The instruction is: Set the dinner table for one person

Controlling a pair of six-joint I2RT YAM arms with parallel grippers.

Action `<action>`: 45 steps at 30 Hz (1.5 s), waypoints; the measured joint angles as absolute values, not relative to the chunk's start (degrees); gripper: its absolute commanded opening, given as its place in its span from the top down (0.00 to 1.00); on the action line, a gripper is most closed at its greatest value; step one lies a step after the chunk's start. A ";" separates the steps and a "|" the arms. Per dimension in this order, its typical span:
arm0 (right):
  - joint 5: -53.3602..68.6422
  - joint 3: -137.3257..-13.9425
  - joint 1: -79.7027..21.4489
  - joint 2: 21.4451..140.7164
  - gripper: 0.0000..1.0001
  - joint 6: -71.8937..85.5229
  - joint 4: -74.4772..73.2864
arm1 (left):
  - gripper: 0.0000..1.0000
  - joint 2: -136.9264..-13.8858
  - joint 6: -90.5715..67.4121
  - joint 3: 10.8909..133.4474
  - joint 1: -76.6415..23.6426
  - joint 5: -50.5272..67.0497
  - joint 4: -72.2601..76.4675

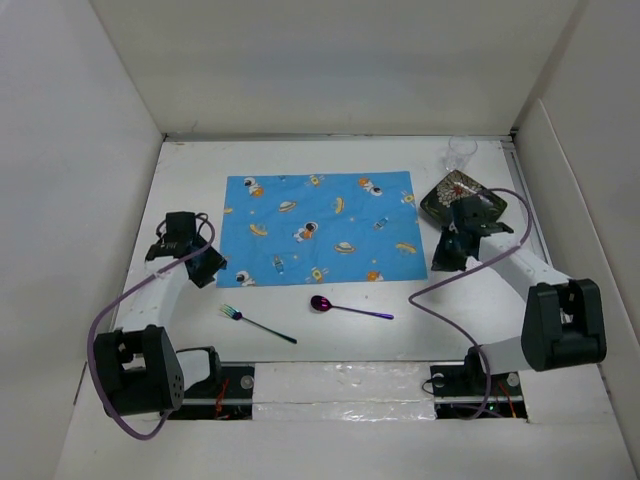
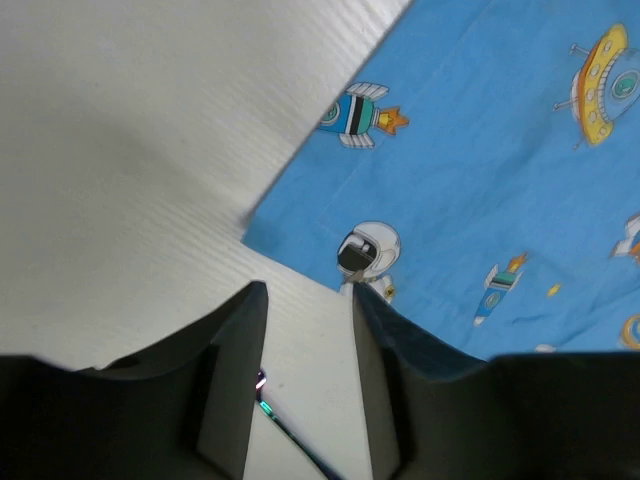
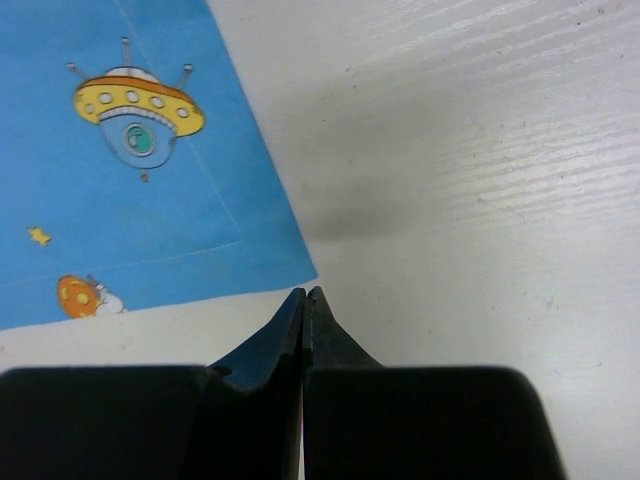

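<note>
Dinner table [image 2: 150,150] seemingly beneath left gripper [image 2: 305,292].

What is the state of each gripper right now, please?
Left gripper: open, holding nothing.
Right gripper: shut, holding nothing.

My left gripper [image 2: 308,295] hangs over the white dinner table [image 2: 130,150], its dark fingers [image 2: 235,380] spread with a bare gap between them. A blue placemat [image 2: 480,150] fills the upper right, its near corner just ahead of my fingers. An astronaut print [image 2: 368,250] sits by my right fingertip. A thin dark utensil [image 2: 275,415] lies in the gap; I cannot tell which kind.
</note>
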State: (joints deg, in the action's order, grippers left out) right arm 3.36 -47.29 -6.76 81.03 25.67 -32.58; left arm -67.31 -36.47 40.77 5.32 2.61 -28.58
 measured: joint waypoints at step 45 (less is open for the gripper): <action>20.73 -59.59 24.71 105.60 1.00 48.95 -9.98 | 0.64 -69.14 -28.40 56.71 -19.75 13.65 -11.14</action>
